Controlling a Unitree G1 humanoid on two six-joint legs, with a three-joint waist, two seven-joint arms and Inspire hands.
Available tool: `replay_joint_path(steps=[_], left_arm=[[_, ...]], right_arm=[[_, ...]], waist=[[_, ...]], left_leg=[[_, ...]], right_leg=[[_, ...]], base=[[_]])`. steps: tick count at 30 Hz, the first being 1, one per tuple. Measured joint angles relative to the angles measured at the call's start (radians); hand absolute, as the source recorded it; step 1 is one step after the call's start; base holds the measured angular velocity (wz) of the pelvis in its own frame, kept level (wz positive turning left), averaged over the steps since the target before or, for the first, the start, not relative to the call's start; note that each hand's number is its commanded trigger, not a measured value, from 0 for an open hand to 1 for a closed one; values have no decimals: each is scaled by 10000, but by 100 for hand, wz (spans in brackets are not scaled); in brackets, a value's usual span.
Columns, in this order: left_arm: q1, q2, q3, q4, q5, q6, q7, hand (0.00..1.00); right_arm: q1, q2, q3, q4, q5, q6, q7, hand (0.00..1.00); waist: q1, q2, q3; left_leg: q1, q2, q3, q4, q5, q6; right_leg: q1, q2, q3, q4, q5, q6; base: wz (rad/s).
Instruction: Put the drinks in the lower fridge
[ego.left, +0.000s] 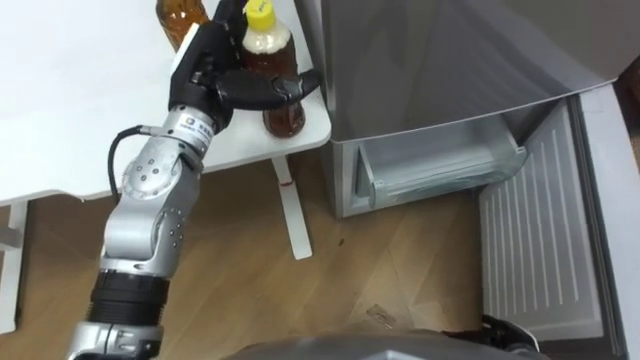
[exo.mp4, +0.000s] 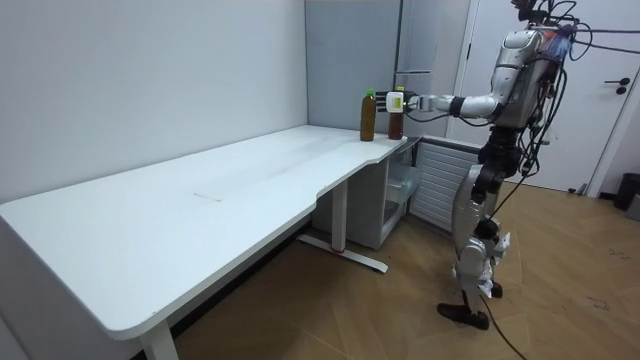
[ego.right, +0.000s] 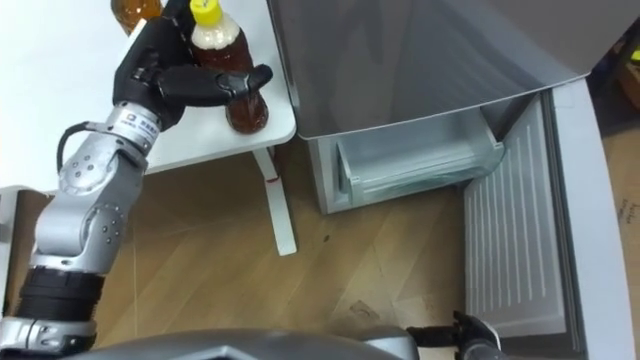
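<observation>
**Left hand open around one of two drink bottles at the table corner, lower fridge open alongside**

I see my left hand (ego.left: 205, 65) reaching up from the lower left. Its dark fingers (ego.left: 265, 90) are open round the middle of a brown plastic drink bottle with a yellow cap (ego.left: 270, 52). The thumb is stretched across in front of the bottle. The bottle is upright, with its base at the table top; I cannot tell whether it is lifted clear.

I count two bottles. The second is an amber plastic drink bottle (ego.left: 180, 18), also upright, just beside the first one and further in from the table edge. In the room view it has a green cap. It is on the table, and both are outside the fridge.

There is one long white table (ego.left: 60, 100). The first bottle is at its rounded corner, close to the edge that faces the fridge.

There is one tall grey fridge (ego.left: 430, 60), standing just beside that table corner. Its lower door (ego.left: 540, 250) is swung wide open to my right, showing a ribbed white inner face. Inside the lower compartment there is one pale, clear drawer (ego.left: 440, 165).

A bare wooden floor (ego.left: 300, 300) lies between the table's white leg (ego.left: 292, 205) and the fridge, and in front of the open compartment. In the room view I stand upright at the end of the table, facing it, with the arm held out level.
</observation>
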Motion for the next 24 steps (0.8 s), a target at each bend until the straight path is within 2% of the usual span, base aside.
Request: replay_joint_path(steps=[5,10,14,15,16,19,20,21,22,24], left_arm=[[-454,0,-42,332,-24,-7,269,0],[-1089,-3,-52,1307,-18,-8,385,0],[-1308,0,-51,1534,-17,-9,412,0],[-1309,1,-51,1534,-18,-10,413,13],[-1321,1,-51,1534,-19,-10,413,53],[-1349,3,-51,1576,-22,-12,411,66],[-1355,3,-51,1603,-21,-14,410,76],[-1355,3,-51,1613,-21,-14,410,95],[-1355,3,-51,1638,-20,-15,409,100],[-1357,3,-51,1703,-19,-27,405,100]], right_arm=[[-25,-30,8,-48,-309,-7,-98,0],[-34,-59,8,9,-353,-3,-265,0],[-22,-59,19,36,-352,5,-285,0],[-19,-58,25,37,-352,7,-289,0],[-23,-58,28,37,-352,7,-291,0],[-36,-60,29,74,-353,4,-292,0],[-40,-60,29,89,-353,4,-294,0],[-46,-59,29,124,-353,3,-297,0],[-63,-60,28,174,-358,1,-303,0],[-78,-60,23,223,-371,3,-327,0]], waist=[[-50,89,41],[-65,186,29],[-49,193,24],[-55,197,22],[-59,201,19],[-57,202,19],[-57,203,18],[-58,204,18],[-56,213,15],[-57,242,6]], left_leg=[[24,25,67,-27,-1,0],[86,47,149,-120,0,-4],[108,47,225,-122,0,-4],[109,47,247,-120,0,-4],[104,48,254,-120,0,-4],[103,51,259,-119,0,-4],[103,51,259,-119,0,-4],[103,51,259,-118,0,-4],[103,52,260,-119,0,-4],[101,54,261,-119,0,-4]], right_leg=[[-10,17,52,-3,22,-6],[-32,45,125,-7,32,-17],[-45,45,215,-8,32,-16],[-53,45,235,-9,33,-15],[-62,45,243,-10,35,-15],[-66,46,249,-10,35,-16],[-66,46,249,-10,36,-16],[-66,46,249,-10,36,-17],[-66,47,249,-9,38,-17],[-67,49,260,-8,41,-16]], base=[[-3],[-5],[-7],[-4],[0],[0],[0],[0],[0],[0]])
